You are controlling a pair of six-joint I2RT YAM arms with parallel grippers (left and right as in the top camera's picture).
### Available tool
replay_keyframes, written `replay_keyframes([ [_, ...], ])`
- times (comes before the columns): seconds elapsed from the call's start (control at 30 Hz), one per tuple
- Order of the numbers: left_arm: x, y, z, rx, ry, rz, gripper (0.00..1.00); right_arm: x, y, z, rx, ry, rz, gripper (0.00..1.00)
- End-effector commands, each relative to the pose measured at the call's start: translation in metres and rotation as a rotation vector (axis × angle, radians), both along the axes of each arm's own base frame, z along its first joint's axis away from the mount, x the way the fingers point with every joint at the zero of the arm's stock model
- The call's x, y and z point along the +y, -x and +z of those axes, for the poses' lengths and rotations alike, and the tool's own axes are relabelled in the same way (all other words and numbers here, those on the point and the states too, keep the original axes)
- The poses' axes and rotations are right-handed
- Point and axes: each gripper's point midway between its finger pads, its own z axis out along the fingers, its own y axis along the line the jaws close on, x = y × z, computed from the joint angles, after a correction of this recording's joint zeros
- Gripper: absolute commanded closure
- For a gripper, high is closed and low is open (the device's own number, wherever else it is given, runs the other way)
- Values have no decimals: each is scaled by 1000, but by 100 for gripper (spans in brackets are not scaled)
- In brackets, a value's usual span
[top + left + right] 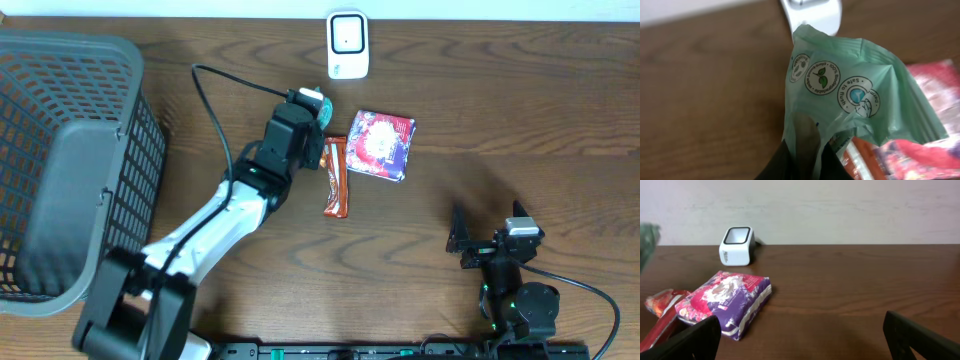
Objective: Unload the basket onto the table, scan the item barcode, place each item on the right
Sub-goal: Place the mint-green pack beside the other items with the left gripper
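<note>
Nearest, the right gripper (488,225) sits low over the brown wooden desk (560,130), jaws spread wide and holding nothing. Further out lie one orange-red foil snack bar (336,177) and one pink-and-purple glossy pouch (381,143), side by side. The left arm stretches diagonally beside them. Its gripper (804,159) is pinched tight on one pale green plastic packet (850,95), held just before the single white box-shaped barcode scanner (347,45). One dark grey mesh basket (60,150) stands at the left.

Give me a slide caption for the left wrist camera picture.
Left gripper shut on a pale green plastic packet, held near the white scanner.
</note>
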Motion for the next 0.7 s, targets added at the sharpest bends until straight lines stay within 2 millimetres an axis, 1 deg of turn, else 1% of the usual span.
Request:
replay_keyframes([
  [0.0, 10, -5, -18, 32, -8, 85, 92, -2, 0, 0, -1, 15, -7, 1],
  [0.07, 17, -6, -26, 39, -45, 119, 88, -2, 0, 0, -1, 15, -7, 1],
  [0.1, 22, -7, -30, 46, -63, 136, 83, -2, 0, 0, -1, 15, -7, 1],
  [0.13, 25, -6, -33, 55, -68, 140, 70, -2, 0, 0, -1, 15, -7, 1],
  [0.2, 29, -7, -31, 54, -67, 150, 21, -2, 0, 0, -1, 15, -7, 1],
  [0.23, 32, -9, -28, 48, -63, 156, 2, -2, 0, 0, -1, 15, -7, 1],
  [0.3, 38, -13, -15, 18, -44, 174, 2, -2, 0, 0, -1, 15, -7, 1],
  [0.33, 43, -15, -3, -6, -30, 185, 2, -2, 0, 0, -1, 15, -7, 1],
  [0.37, 49, -17, 14, -42, -9, 201, 2, -2, 0, 0, -1, 15, -7, 1],
  [0.43, 61, -19, 39, -92, 19, 227, 2, -2, 0, 0, -1, 15, -7, 1],
  [0.5, 78, -14, 70, -145, 46, 259, 2, -2, 0, 0, -1, 15, -7, 1],
  [0.6, 92, -1, 91, -160, 51, 280, 2, -2, 0, 0, -1, 15, -7, 1],
  [0.67, 105, 12, 97, -140, 39, 298, 2, -2, 0, 0, -1, 15, -7, 1],
])
